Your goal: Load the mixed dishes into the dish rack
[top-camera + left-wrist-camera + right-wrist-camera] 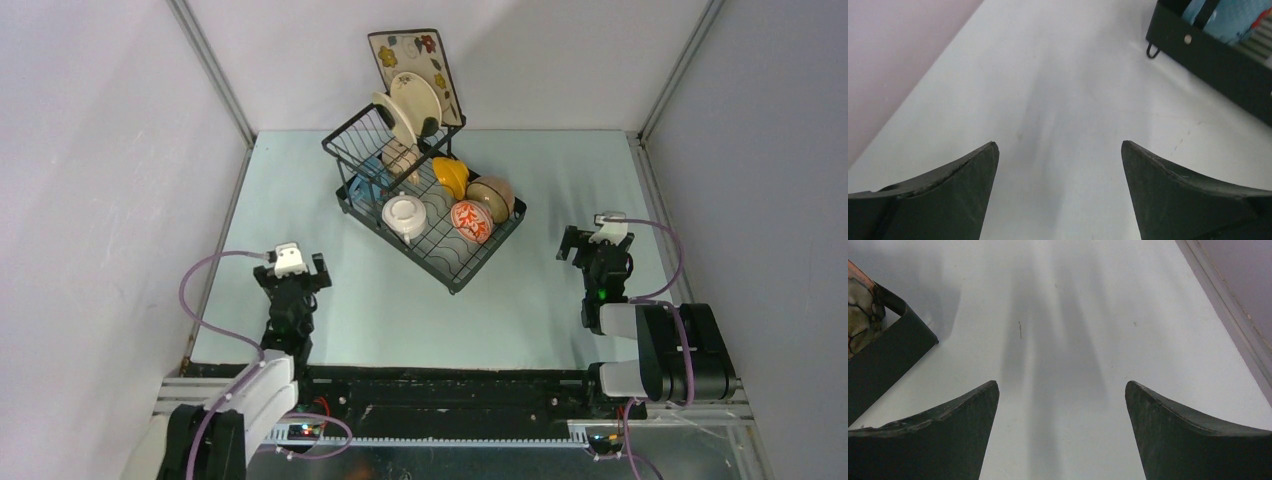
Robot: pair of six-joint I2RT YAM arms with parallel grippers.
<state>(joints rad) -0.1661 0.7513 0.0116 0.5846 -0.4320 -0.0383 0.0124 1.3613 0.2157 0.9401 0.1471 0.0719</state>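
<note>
The black wire dish rack [452, 268] stands at the table's far middle. In it are the square cream floral plate [412, 62], the cream round plate [412, 105], a beige mug [400, 160], the blue mug [368, 178], the orange-yellow bowl [450, 176], the tan bowl [492, 196], the red-patterned bowl [470, 221] and the white two-handled bowl [405, 217]. My left gripper [292, 270] is open and empty over bare table left of the rack. My right gripper [596, 250] is open and empty to the rack's right. The rack's corner shows in the left wrist view [1218, 60] and the right wrist view [888, 355].
Grey walls close in the table on the left, back and right. A metal rail [650, 190] runs along the right table edge. The arm bases and a black rail [440, 385] sit at the near edge.
</note>
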